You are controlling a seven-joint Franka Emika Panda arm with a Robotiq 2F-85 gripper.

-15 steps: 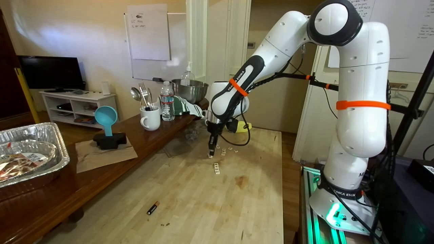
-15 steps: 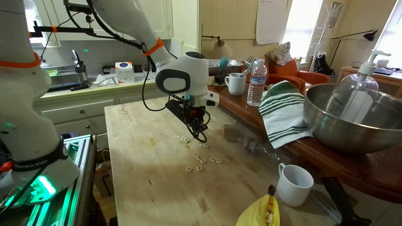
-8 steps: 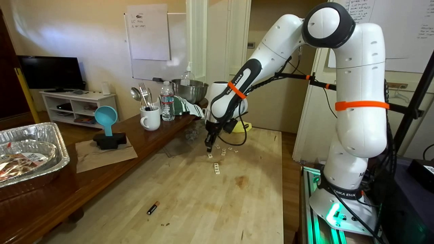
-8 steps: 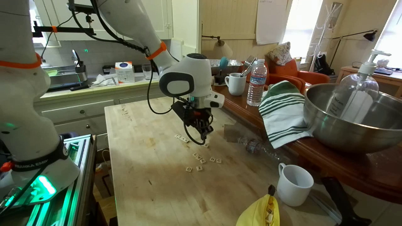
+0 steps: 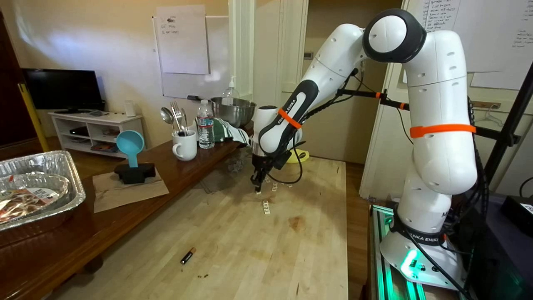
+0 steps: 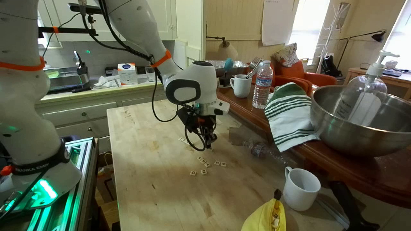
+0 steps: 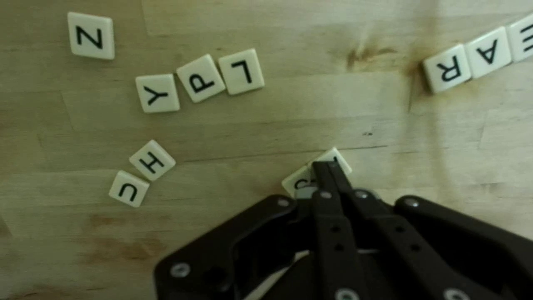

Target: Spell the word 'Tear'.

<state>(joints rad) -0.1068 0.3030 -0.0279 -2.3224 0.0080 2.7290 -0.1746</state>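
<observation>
The row of lettered tiles lies on the wooden table, beyond the gripper and to its right in the wrist view, where R, A and part of E sit edge to edge. The gripper is clenched, its fingertips partly covering a pair of tiles; contact cannot be told. Y, P and L lie beyond to its left, Z farther.
</observation>
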